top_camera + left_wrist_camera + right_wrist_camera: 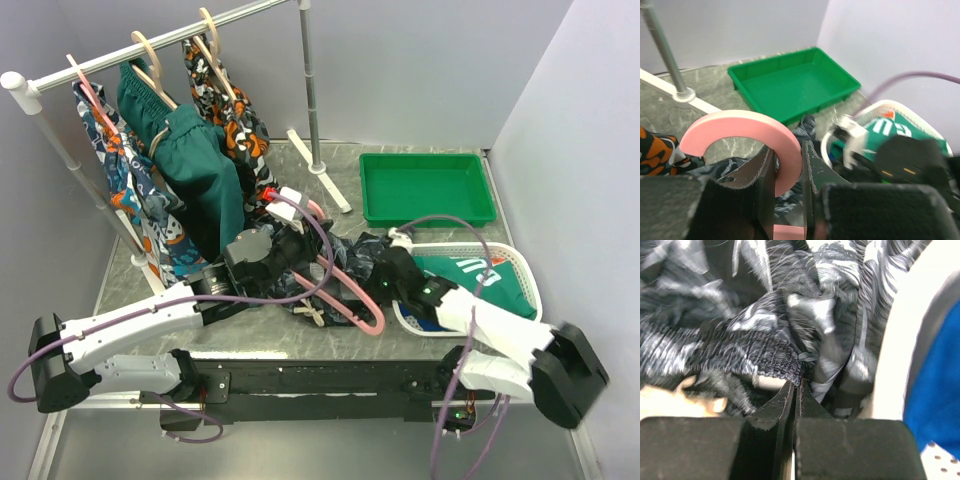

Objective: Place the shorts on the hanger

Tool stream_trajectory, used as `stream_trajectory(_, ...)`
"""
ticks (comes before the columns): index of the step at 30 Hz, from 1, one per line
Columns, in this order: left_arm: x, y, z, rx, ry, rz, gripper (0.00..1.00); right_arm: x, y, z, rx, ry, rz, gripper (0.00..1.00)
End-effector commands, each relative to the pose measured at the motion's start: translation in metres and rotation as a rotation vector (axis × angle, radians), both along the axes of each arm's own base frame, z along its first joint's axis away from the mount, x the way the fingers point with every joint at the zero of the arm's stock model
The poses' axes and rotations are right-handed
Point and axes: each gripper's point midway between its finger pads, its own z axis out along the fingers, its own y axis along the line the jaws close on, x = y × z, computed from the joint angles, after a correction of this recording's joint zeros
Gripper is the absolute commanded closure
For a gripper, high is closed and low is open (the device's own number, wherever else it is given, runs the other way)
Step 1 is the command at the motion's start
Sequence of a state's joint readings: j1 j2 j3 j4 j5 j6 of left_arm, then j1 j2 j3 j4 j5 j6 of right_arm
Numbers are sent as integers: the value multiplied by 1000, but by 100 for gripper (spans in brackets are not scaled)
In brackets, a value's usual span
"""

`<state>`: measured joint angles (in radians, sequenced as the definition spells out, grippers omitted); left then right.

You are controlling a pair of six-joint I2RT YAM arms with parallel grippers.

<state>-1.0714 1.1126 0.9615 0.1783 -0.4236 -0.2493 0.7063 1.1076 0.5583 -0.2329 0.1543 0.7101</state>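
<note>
Right gripper (796,387): bottom centre of its wrist view, jaws pressed together at the ribbed waistband edge of the shorts (765,335). I cannot tell whether a fold is caught between them. I judge it sits there to lift the waistband so the hanger can pass under.

Left gripper (788,160): bottom centre of its wrist view, clamped on the shank of the hanger (735,125) just below the hook, which curls toward the left of the frame. I take that hold to steady the frame and leave its bar free for cloth.

Shorts: heaped on the table (120,285) at the centre of the top view, between the two grippers. They lie partly under the pink frame, whose lower corner pokes out toward the bottom of the frame. Not yet over the bar.

Basket (528,270): right of centre, touching the heap, with a green garment inside.

Tray (425,218): upper right, green, apart from the heap.

Rail (110,57): upper left, carrying other shorts on hangers.

Task standing: early, by my reading. Threading is yet to be done.
</note>
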Motion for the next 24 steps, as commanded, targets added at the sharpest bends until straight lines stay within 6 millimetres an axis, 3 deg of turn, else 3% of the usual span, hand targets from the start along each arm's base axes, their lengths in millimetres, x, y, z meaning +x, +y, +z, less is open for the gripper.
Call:
stream_trajectory(1,14,10,38,-120,-63,111,99,-6,-5,35,106,-80,-37,100)
stream_trajectory(9,33,23,40,-166,-76,249,99,-23,-15,79,178,-141,-37,100)
stream_trajectory(24,50,32,32,-191,-100,374,99,-42,-40,124,189,-154,-87,100)
